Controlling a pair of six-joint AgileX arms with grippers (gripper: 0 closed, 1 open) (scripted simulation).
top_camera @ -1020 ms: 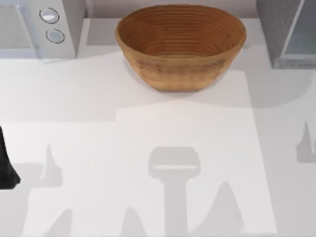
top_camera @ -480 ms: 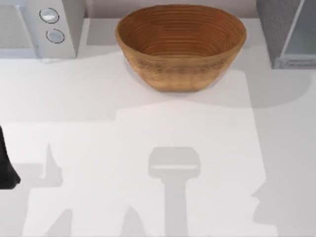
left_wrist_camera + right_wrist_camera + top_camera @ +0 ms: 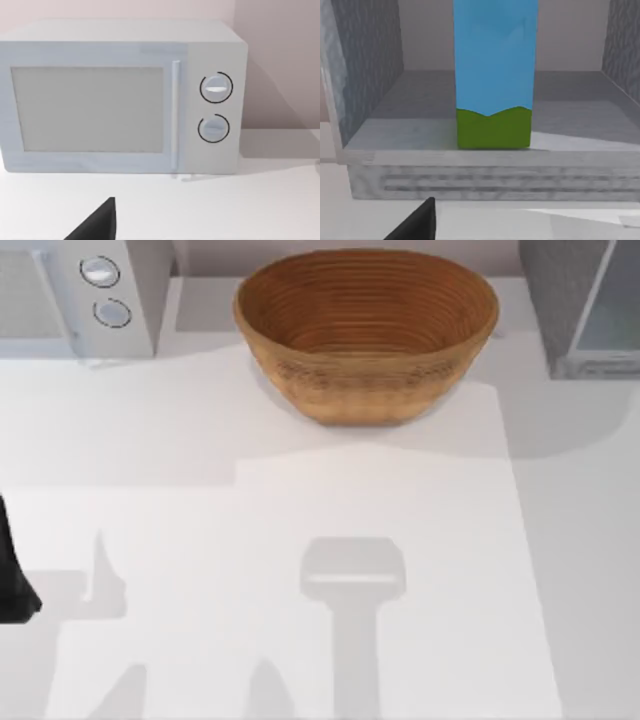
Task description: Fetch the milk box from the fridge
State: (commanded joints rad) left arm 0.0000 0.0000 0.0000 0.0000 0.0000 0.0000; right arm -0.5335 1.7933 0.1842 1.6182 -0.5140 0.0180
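At far right of table [image 3: 300, 500], the fridge [image 3: 562, 300] stands w/ door open; right wrist view looks straight into it, and the milk box [image 3: 494, 80] stands upright on the fridge floor, blue sides w/ green band at base, near the front lip. Right gripper's dark fingertip [image 3: 417, 222] sits just outside the fridge, apart from the carton; can't tell how wide it's open. Wicker bowl [image 3: 366, 330] at far centre, white microwave [image 3: 125, 97] w/ two knobs at far left. Left arm [image 3: 12, 575] parked at left edge, its opening can't be told either
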